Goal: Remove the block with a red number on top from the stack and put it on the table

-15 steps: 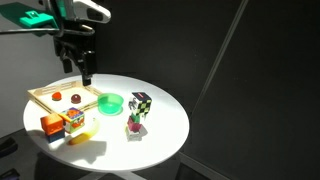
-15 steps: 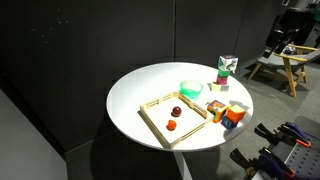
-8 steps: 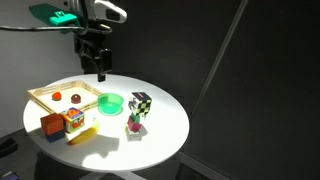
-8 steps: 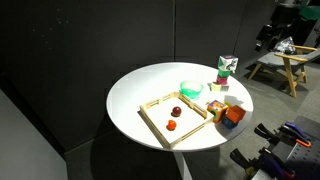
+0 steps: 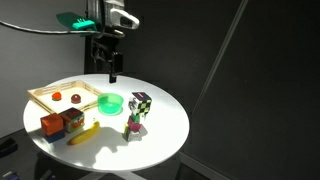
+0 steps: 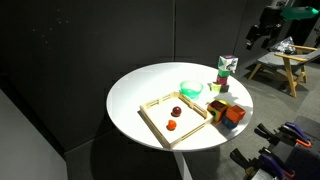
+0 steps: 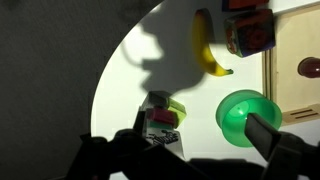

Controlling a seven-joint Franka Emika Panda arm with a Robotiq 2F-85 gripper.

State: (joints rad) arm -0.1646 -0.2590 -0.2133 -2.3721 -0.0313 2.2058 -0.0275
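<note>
The taller stack [image 5: 137, 113] here is four cubes high, standing upright right of centre on the round white surface [image 5: 165, 125]. On top sits the black-white-green block [image 5: 141, 102], resting on a small green cube [image 5: 134, 126]. It is a cube, so there is no long axis to speak of, and in this exterior view it is turned with an edge toward the camera. The red mark is too small to read.

The gripper [image 5: 112, 72] hangs in the air up and to the left of the stack, touching nothing. In the wrist view the jaws stand wide apart, the two fingers [image 7: 268, 135] dark along the bottom edge, and the stack shows just above the gap between them.

Counting the rest:
- one green bowl [image 5: 110, 103] just left of the stack
- one banana [image 5: 85, 132] at lower left
- one orange cube on top of a blue one [image 5: 50, 125], with a patterned cube next to them, beside the banana
- one wooden tray [image 5: 37, 102] at the left of the frame, holding two small red pieces [image 5: 76, 98]
</note>
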